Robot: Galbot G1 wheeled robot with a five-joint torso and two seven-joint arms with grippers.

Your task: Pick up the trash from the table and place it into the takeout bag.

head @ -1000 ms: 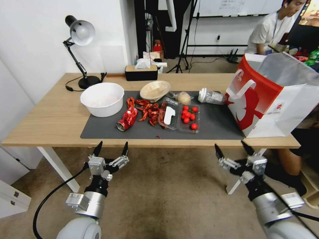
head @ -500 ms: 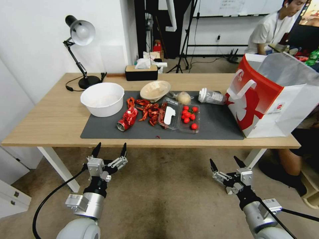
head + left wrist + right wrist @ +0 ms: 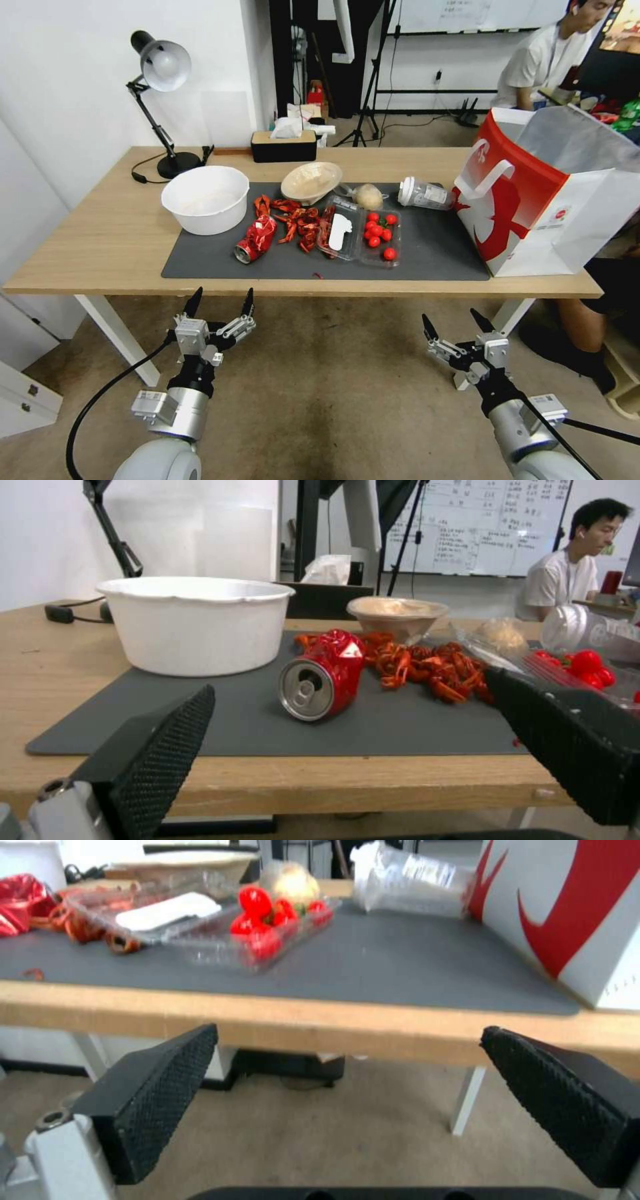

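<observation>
Red and crushed, the aluminium can [image 3: 256,238] lies on the dark grey mat [image 3: 433,253] directly beyond the empty, spread left gripper [image 3: 220,303], the likelier arm; left wrist view: its silver end [image 3: 306,690] faces the fingers [image 3: 163,752]; right wrist view: the right gripper [image 3: 373,1080], likewise spread, is in front of the light-wood table [image 3: 373,1027].

Your left gripper [image 3: 221,300] sits lower left of the head frame, fingers spread wide, pointing up; your right gripper [image 3: 455,322] sits lower right, likewise spread, tilted slightly left

Bright, even light; right wrist view blurry.
</observation>
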